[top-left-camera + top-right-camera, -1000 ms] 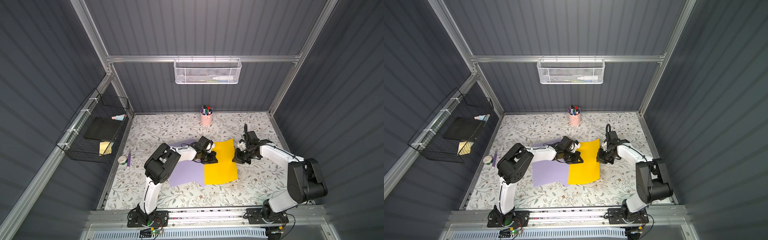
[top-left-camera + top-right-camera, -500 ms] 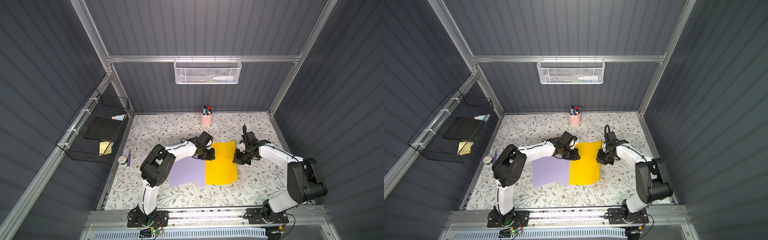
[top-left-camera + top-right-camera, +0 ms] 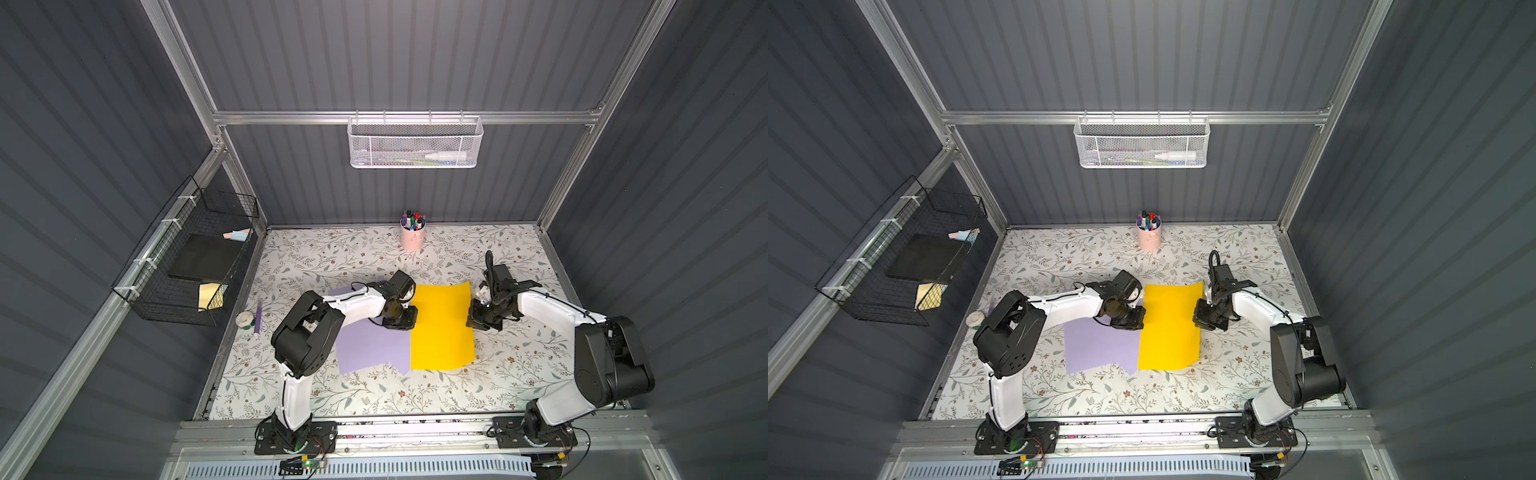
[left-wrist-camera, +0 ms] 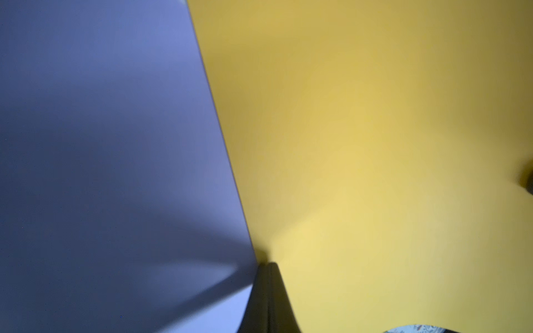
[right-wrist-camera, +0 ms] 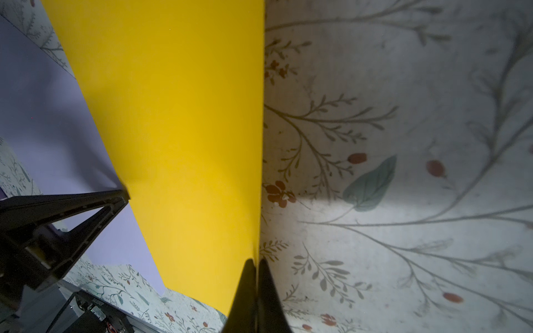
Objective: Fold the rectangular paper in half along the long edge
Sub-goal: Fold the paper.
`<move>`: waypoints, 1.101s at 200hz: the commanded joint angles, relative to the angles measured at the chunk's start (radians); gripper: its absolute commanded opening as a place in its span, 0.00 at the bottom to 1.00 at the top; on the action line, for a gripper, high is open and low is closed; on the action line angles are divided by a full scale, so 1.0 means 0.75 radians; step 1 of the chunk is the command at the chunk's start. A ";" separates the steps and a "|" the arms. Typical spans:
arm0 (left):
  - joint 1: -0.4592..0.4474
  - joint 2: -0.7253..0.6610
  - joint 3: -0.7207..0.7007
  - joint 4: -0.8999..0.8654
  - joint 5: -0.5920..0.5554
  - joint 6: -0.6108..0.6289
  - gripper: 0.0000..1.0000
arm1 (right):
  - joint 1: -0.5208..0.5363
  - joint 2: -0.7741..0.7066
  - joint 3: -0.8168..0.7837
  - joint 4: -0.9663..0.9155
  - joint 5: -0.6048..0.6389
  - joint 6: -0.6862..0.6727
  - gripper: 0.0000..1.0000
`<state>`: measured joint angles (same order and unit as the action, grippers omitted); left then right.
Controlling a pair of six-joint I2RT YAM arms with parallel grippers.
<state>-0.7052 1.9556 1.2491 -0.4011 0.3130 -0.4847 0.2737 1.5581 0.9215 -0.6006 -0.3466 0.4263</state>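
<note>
I have the rectangular yellow paper sheet [image 3: 442,332] lying on the floral-patterned tabletop [image 3: 332,257], just to the 3 o'clock side of centre, its long edges running from 12 to 6 o'clock and the 3 o'clock one curving up off the table. Its 9 o'clock edge overlaps a lavender paper sheet [image 3: 374,345].

The left gripper [image 3: 405,320] sits at that overlapped long edge, at 9 o'clock, with its jaws together. The right gripper [image 3: 476,320] is at the opposite long edge, at 3 o'clock, and its jaws are also pressed together. In both wrist views the tips meet right on the paper's border. I cannot tell whether either one has the sheet nipped between them or is only touching it.

I judge this sheet to be light, thin and limp. It will likely skate over the lavender sheet if pushed, and it will hold any stray crease. I would pinch only the very rim of one long edge and pin the other side down. I would carry it across slowly so the corners meet.
</note>
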 commanded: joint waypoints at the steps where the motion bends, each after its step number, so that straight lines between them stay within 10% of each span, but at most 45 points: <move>1: -0.003 0.015 -0.017 -0.026 -0.021 0.024 0.00 | -0.001 -0.012 0.005 -0.039 0.002 0.008 0.00; 220: -0.005 0.061 -0.096 0.059 0.011 -0.022 0.00 | 0.420 0.255 0.379 -0.095 0.162 0.195 0.00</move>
<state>-0.7052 1.9617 1.2167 -0.2977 0.3443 -0.4896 0.5678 1.7229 1.1728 -0.6876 -0.2245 0.5270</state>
